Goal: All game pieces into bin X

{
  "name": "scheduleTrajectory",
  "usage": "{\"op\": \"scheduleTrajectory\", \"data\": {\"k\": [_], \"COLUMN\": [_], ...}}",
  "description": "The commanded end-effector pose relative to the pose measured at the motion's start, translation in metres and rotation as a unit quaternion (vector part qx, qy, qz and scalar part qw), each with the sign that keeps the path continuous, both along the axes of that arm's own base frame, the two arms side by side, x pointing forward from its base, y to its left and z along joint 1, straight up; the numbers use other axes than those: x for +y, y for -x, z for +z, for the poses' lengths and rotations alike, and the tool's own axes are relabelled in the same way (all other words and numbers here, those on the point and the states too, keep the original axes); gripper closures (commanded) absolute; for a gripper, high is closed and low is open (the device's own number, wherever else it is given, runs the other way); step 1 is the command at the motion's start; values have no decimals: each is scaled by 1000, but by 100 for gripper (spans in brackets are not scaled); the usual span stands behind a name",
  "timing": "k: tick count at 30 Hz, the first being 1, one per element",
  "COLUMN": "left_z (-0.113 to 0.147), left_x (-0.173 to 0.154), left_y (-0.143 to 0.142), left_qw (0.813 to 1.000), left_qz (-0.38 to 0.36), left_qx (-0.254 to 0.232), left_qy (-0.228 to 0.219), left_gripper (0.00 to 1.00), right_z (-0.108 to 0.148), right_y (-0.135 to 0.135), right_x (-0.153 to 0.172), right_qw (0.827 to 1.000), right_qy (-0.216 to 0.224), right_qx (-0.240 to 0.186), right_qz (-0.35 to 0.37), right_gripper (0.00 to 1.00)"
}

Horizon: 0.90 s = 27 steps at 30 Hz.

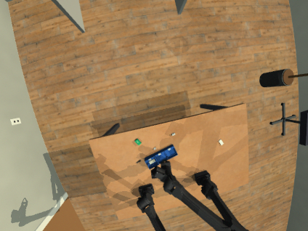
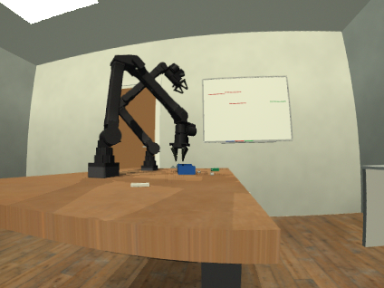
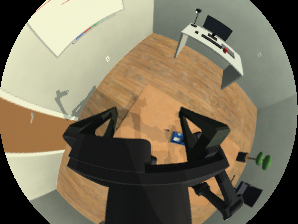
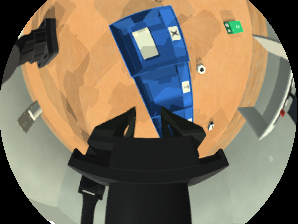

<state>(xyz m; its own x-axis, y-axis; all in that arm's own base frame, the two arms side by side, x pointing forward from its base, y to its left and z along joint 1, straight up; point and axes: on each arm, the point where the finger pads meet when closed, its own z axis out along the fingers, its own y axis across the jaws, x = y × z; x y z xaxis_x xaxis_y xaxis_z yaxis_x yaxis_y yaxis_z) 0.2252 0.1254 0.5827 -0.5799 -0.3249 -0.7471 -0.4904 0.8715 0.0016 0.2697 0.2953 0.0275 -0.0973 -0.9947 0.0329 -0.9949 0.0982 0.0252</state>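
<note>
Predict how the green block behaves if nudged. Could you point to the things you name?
The green block [image 1: 138,142] [image 2: 215,169] [image 4: 233,27] will probably slide rather than roll, given its boxy sides. Its low profile suggests tipping is unlikely. Crisp edges hint it's stiff.

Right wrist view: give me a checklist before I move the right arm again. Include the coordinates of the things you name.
1. Right end effector [image 1: 165,163] [image 2: 180,159] [image 4: 147,109] empty: ok, fingers parted.
2. X label readable: ok.
3. Pale block [image 4: 145,43] inside the X bin's [image 4: 120,46] walls: ok.
4. Green block [image 1: 138,142] [image 2: 215,169] [image 4: 233,27] outside the bins: ok.
5. Left end effector [image 2: 181,89] [image 3: 149,110] empty: ok, open.
6. Fingertip clearance above the bin walls: cannot tell.
</note>
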Motion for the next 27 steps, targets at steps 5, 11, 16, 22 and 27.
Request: {"op": "scheduleTrajectory", "data": {"k": [5,11,16,22,27], "left_z": [20,20,20,20,20], "left_x": [-4,-4,-4,-4,-4], "left_y": [14,14,14,14,14], "left_qw": [1000,1000,1000,1000,1000], "left_qz": [5,5,5,5,5], "left_qx": [-19,-19,-19,-19,-19], "left_qy": [-10,-10,-10,-10,-10], "left_gripper": [0,0,0,0,0], "right_z": [12,11,11,10,10], "right_y": [-10,-9,-9,-8,-8], "right_x": [-57,-90,-133,-183,-209], "right_qw": [990,975,957,923,890], "right_qy": [-8,-4,1,0,-6], "right_qx": [-10,-9,-6,-9,-18], "right_qz": [-138,-221,-289,-385,-456], "right_gripper": [61,61,61,61,61]}}
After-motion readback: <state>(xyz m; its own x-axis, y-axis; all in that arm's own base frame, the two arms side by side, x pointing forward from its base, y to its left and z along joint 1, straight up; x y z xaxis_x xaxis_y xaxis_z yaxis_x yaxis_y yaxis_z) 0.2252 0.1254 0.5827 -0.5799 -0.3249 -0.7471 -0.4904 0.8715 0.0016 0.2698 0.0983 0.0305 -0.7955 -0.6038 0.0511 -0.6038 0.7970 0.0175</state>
